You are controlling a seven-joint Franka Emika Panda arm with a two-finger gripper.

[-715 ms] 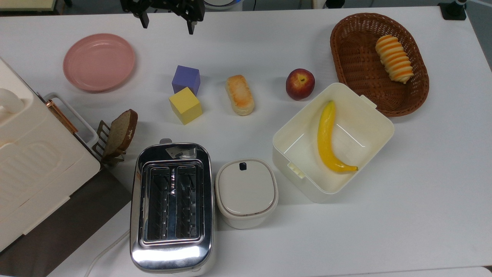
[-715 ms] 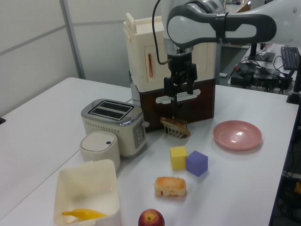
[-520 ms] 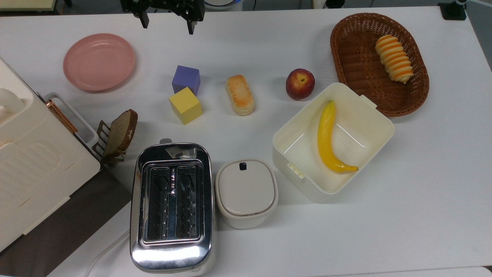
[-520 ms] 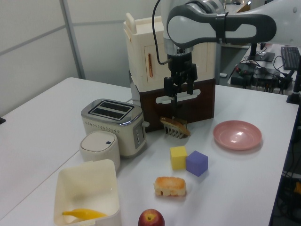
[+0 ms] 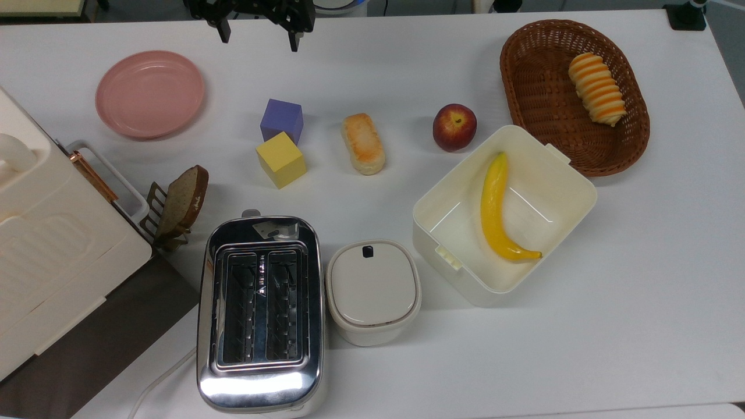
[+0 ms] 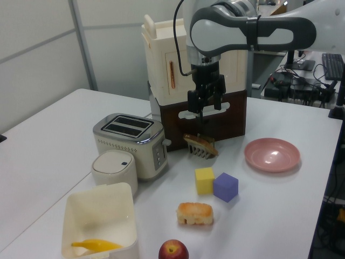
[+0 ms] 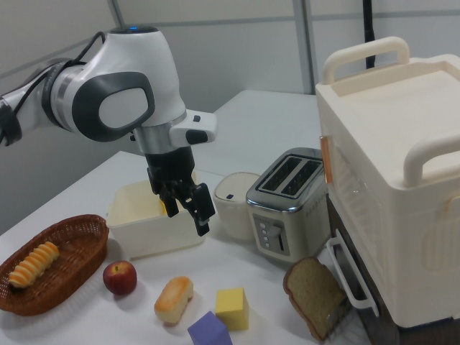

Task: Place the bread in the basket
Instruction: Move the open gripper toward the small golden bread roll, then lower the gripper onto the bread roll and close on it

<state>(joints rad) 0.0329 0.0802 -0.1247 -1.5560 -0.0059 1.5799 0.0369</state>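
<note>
Bread [image 5: 363, 144]: small oblong bun, toasted golden top, flat on bench, top view's centre-upper. Basket [image 5: 532, 87]: oval brown wicker, top view's upper right, well apart from bun.

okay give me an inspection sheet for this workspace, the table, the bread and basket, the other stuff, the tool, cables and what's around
Surface: white table, bare in places.
Job's things: bread on the table between purple cube and apple; basket holds a striped pastry.
Clutter: pink plate, yellow cube, toaster, lidded pot, cream box with banana, bread slice in a rack.
Tool: tool open, empty, raised above the table.
Cables: white cord by toaster.
Surroundings: cream cabinet; wall panels.
</note>
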